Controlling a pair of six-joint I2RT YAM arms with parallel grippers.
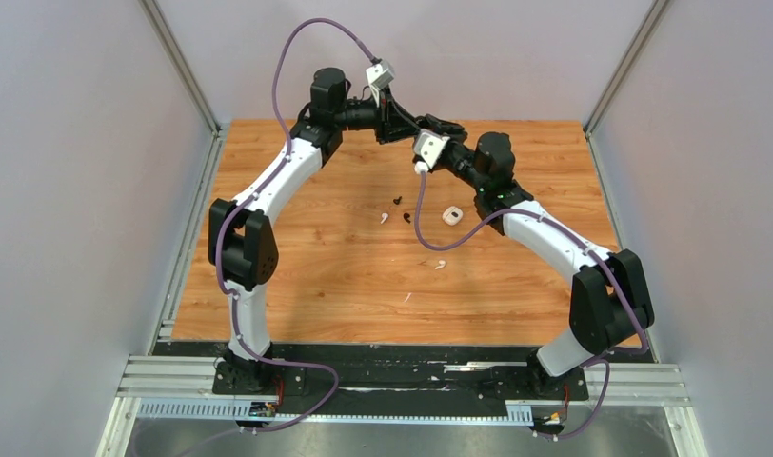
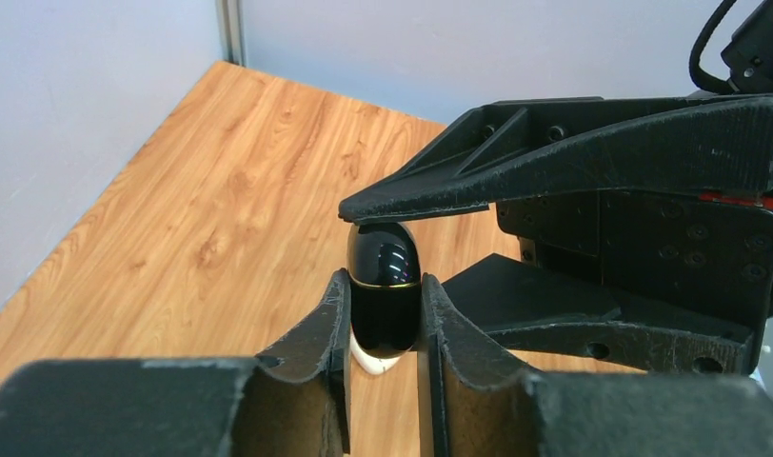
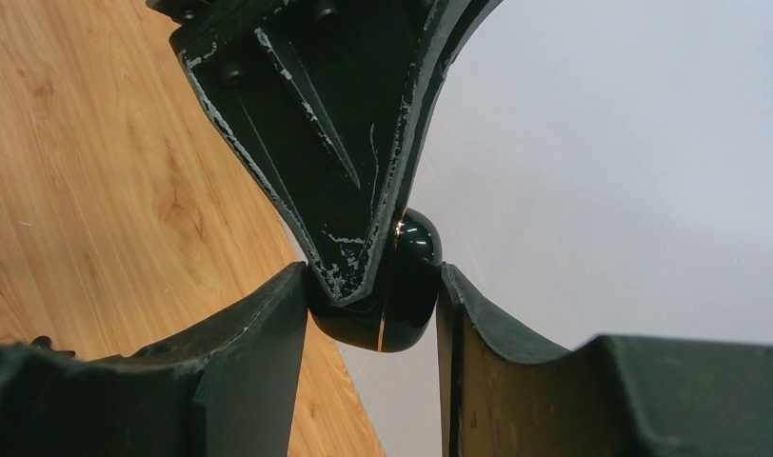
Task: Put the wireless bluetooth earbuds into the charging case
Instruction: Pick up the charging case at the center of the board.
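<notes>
left wrist cam: the left gripper [image 2: 384,286] is pinched tight on the sides of a shiny black charging case [image 2: 383,262], held up in the air near the far edge of the table [image 1: 297,267]. the right gripper [image 3: 373,286] is letting go of the same case at its two ends. two black earbuds [image 1: 397,201] and two white earbuds [image 1: 384,218] lie loose mid-table, well apart from the case.

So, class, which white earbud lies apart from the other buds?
The white earbud lying alone, lowest in the top view; the other white one sits beside the black pair.
</notes>
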